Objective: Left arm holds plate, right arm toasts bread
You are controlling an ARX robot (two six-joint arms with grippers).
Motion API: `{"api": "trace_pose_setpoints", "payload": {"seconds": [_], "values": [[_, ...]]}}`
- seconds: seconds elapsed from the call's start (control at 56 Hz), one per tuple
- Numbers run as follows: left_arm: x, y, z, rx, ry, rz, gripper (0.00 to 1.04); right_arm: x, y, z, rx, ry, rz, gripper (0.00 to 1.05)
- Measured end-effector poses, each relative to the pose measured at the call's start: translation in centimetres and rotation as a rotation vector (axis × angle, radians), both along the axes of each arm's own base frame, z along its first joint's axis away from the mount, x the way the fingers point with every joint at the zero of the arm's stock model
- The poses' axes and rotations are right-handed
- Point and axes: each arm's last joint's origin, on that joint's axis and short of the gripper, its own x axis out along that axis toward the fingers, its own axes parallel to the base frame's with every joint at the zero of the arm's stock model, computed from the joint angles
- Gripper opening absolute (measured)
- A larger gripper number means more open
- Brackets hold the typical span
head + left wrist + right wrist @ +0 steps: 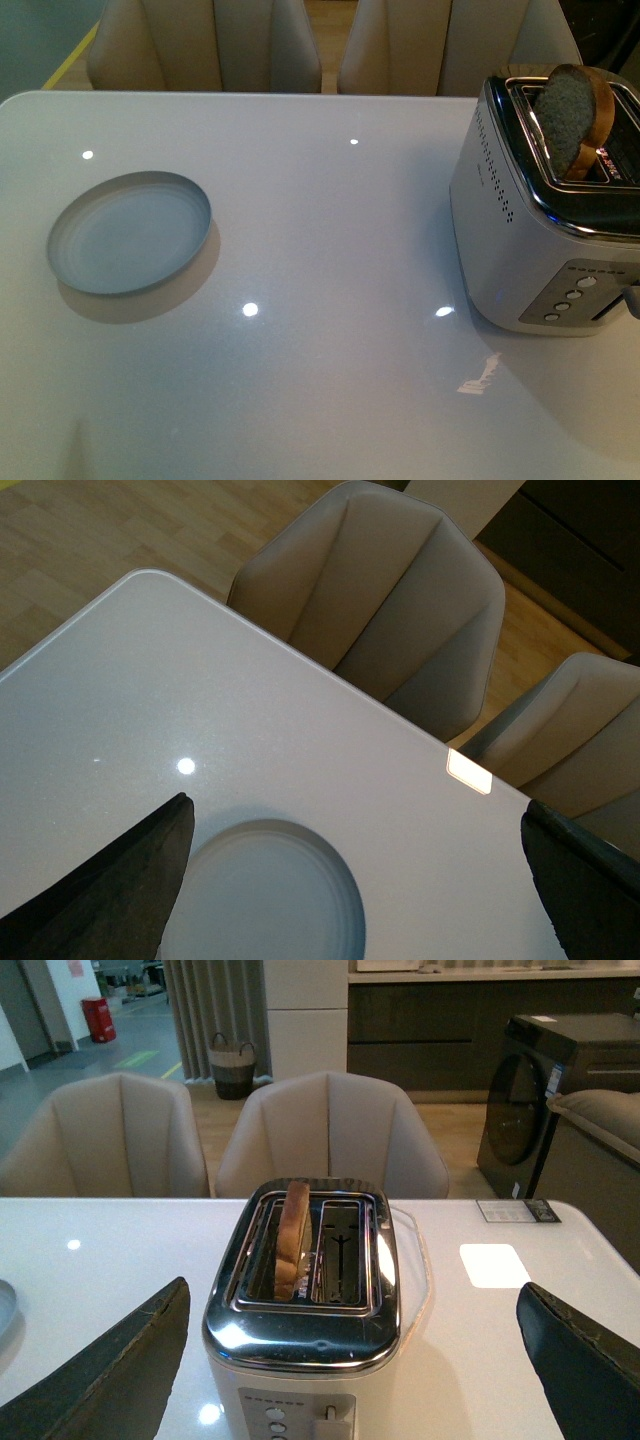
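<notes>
The bread [572,118] is standing upright in one slot of the toaster [530,250], its top sticking out, and the toaster is sitting by the tabletop's [330,300] right edge. The plate [130,233] is lying empty toward the tabletop's left side, well apart from the toaster. The left gripper [350,880] is hovering short of the plate with its jaws spread wide, gripping nothing, while the right gripper [350,1360] is hanging before the toaster, jaws likewise apart.
</notes>
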Motion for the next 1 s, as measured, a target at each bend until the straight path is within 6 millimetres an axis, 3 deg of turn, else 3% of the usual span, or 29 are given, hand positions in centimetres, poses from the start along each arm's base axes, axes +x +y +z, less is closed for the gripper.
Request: {"api": "trace_pose_setpoints", "payload": {"seconds": [0.089, 0.197, 0.465, 0.804, 1.001], "values": [[-0.8, -0.3, -1.0, 0.190, -0.194, -0.066, 0.83, 0.0, 0.0, 0.0, 0.000, 0.000, 0.002, 0.96], [-4.7, -2.1, -2.0, 0.427, -0.367, -0.103, 0.55, 0.0, 0.0, 0.0, 0.000, 0.000, 0.002, 0.96], [-10.2, -4.0, -3.7, 0.477, -0.358, -0.115, 0.03, 0.0, 0.0, 0.0, 0.000, 0.000, 0.002, 0.96], [-14.4, -5.8, -4.7, 0.485, -0.362, -0.121, 0.03, 0.0, 0.0, 0.0, 0.000, 0.000, 0.002, 0.96], [-16.2, -5.9, -5.8, 0.487, -0.367, -0.117, 0.03, 0.0, 0.0, 0.0, 0.000, 0.000, 0.001, 0.96]]}}
